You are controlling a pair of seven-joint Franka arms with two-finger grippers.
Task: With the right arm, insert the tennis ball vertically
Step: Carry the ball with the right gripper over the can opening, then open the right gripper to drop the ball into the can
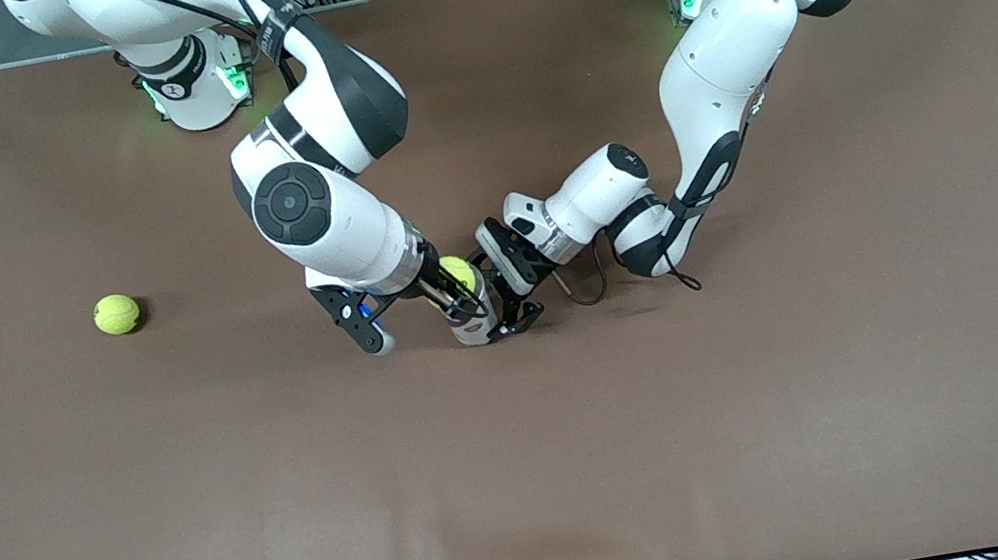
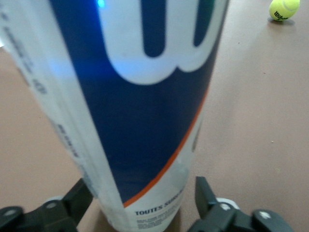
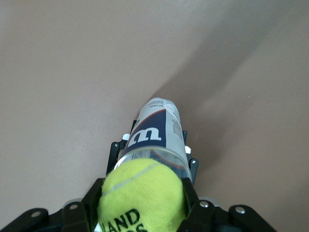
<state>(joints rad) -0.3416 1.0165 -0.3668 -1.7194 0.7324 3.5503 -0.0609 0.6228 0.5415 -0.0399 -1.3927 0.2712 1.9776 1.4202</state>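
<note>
Upright near the table's middle: a Wilson tennis ball can (image 1: 472, 323), clear plastic with a blue, white and orange label, open at the top. Contents not visible through the label. Directly over the can's mouth, a yellow-green tennis ball (image 1: 457, 274), pinched in the right gripper (image 1: 457, 292); black fingers (image 3: 91, 203) pressed to either side of the felt, black lettering facing the right wrist camera. Ball poised at the rim; whether touching it, impossible to tell.

Right arm reaching in from its base at the table's edge, elbow bent, wrist pointing down over the can.

Left arm stretched low from its own base, forearm almost level with the table, left gripper (image 1: 520, 317) at the can's lower part. In the left wrist view, one dark finger (image 2: 205, 193) on each side of the can's base, narrow gaps showing against the wall; so merely bracketed, not held.

Well apart, toward the right arm's end of the table, a second tennis ball (image 1: 117, 315) lying loose on the brown table cover (image 1: 787, 424).
</note>
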